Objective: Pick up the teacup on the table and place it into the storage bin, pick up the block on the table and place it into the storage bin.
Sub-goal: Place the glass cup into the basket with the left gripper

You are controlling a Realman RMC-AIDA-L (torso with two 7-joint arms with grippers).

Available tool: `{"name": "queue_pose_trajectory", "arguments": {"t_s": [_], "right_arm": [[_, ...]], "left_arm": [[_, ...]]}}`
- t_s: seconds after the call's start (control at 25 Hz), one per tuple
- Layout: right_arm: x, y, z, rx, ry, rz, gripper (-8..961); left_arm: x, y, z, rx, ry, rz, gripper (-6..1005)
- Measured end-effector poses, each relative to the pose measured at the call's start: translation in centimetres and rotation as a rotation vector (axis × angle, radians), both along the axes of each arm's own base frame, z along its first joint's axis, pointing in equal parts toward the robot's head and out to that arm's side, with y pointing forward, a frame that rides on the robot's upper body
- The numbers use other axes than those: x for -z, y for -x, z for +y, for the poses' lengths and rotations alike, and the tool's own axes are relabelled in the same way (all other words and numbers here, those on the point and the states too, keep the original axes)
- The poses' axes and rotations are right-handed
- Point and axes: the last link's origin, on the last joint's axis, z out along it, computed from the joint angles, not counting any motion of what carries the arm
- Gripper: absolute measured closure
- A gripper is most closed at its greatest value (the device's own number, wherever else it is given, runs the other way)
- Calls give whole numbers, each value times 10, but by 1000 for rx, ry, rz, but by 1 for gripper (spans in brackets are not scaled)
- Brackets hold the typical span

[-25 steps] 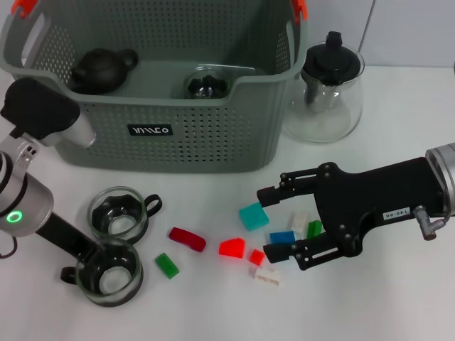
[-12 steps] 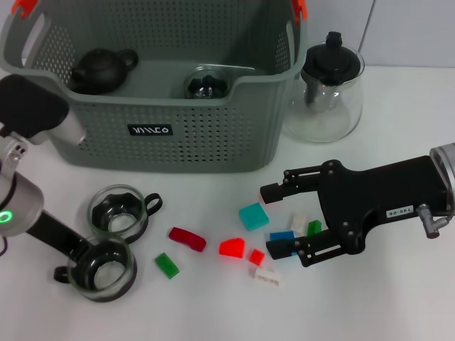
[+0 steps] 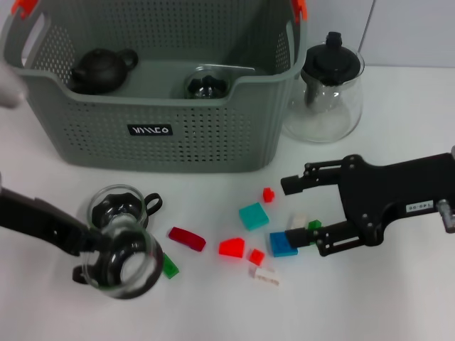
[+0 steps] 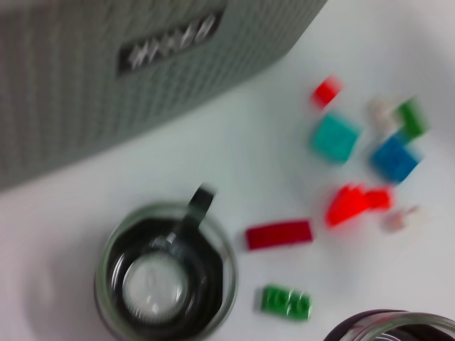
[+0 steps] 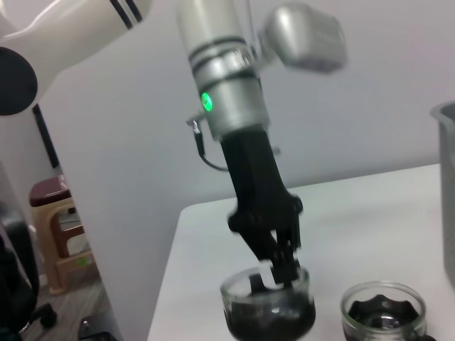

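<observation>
Left gripper [image 5: 274,259] is gripping a teacup [image 3: 122,264] by its rim, lifted at 7 o'clock of the bin [image 3: 178,142]. Second cup [image 3: 119,212] and blocks are waiting on the table. Right gripper [image 3: 307,217] is hovering open-fingered, its lower finger beside the blue block [image 3: 282,244]. The head view and the right wrist view are showing the pinch on the rim.

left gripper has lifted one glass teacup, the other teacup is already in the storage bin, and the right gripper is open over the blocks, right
Not quite: the other teacup stands on the table in front of the storage bin, as the head view shows. The left gripper does hold the lifted teacup, and the right gripper is open over the blocks.
</observation>
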Motion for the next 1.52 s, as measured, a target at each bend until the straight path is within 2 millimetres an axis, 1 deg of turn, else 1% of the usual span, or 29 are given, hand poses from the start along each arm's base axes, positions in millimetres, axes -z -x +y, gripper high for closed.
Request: {"name": "queue_pose_trajectory", "arguments": {"t_s": [0.08, 0.24, 0.36, 0.4, 0.48, 0.6, 0.72, 0.84, 0.92, 0.96, 1.04, 1.12, 1.24, 1.52], "right_arm": [[-3, -2, 0, 12, -12, 10, 115], [-6, -6, 0, 26, -21, 18, 116], [-7, -9, -1, 34, -20, 12, 116], [-8, -11, -1, 40, -19, 6, 116], [-10, -16, -1, 58, -14, -7, 116], [-13, -30, -2, 107, 2, -31, 115], [-17, -42, -4, 152, 13, -35, 115], [-22, -50, -6, 185, 11, -28, 115], [-24, -53, -7, 196, 6, -23, 115], [-25, -54, -8, 201, 4, -22, 115], [-26, -55, -8, 203, 3, -23, 116], [-26, -57, -9, 205, 7, -29, 116], [-23, -58, -11, 215, 25, -49, 116], [-13, -50, -9, 227, 94, -100, 115]], "left_arm": [[-6, -3, 1, 10, -25, -14, 937], [-12, -9, 2, 35, -39, -33, 937], [-17, -24, 5, 86, -48, -96, 936], [-20, -32, 9, 113, -58, -131, 936], [-27, -48, 16, 174, -81, -197, 936], [-35, -67, 32, 252, -128, -244, 936], [-41, -87, 58, 317, -187, -249, 936], [-45, -99, 83, 341, -217, -250, 936], [-50, -110, 108, 352, -228, -249, 936], [-51, -112, 116, 351, -232, -249, 936], [-51, -118, 141, 332, -250, -240, 936], [-48, -117, 162, 300, -283, -194, 936], [-37, -111, 186, 250, -318, -114, 937], [-12, -101, 215, 224, -381, 14, 936]]}}
